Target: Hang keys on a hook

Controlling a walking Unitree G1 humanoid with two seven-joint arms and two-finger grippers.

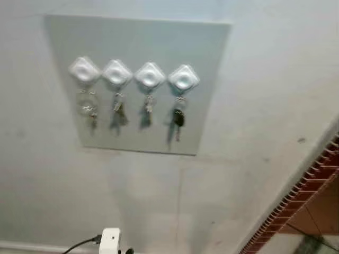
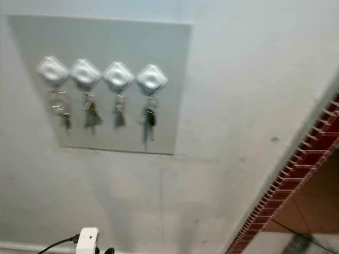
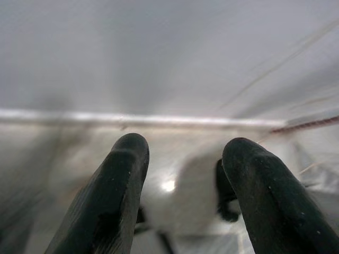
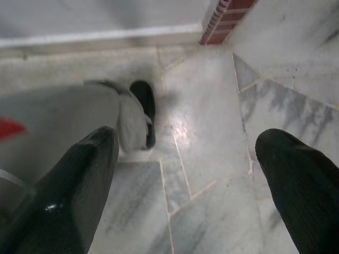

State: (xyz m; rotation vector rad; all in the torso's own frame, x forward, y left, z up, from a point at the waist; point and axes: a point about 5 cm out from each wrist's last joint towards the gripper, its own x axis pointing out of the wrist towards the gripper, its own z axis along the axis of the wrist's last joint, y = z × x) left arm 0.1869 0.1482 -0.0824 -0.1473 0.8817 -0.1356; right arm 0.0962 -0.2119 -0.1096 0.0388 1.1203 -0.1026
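Metal keys hang in four small bunches on a pale panel [image 1: 212, 121] fixed to the wall, one under each white diamond-shaped hook. Going left to right: the first hook [image 1: 83, 69] carries a large ring with small keys, the second hook [image 1: 117, 72] a brownish bunch [image 1: 119, 112], the third hook [image 1: 150, 75] a slim silver set [image 1: 149, 108], and the fourth hook [image 1: 184, 78] a set with a dark-headed key [image 1: 178, 118]. Every hook looks taken, so I judge the hanging done.

Keys like these are light, stiff and slippery — they swing and jangle. I would pinch the ring or a flat key head, not the blade, and lift the loop over the peg.

My left tool [image 3: 183, 153] is open with nothing in it, pointing down at blurred floor. My right tool [image 4: 193, 148] is spread wide and empty over marble tiles [image 4: 206, 132] — a dark shoe [image 4: 144, 108] lies near.
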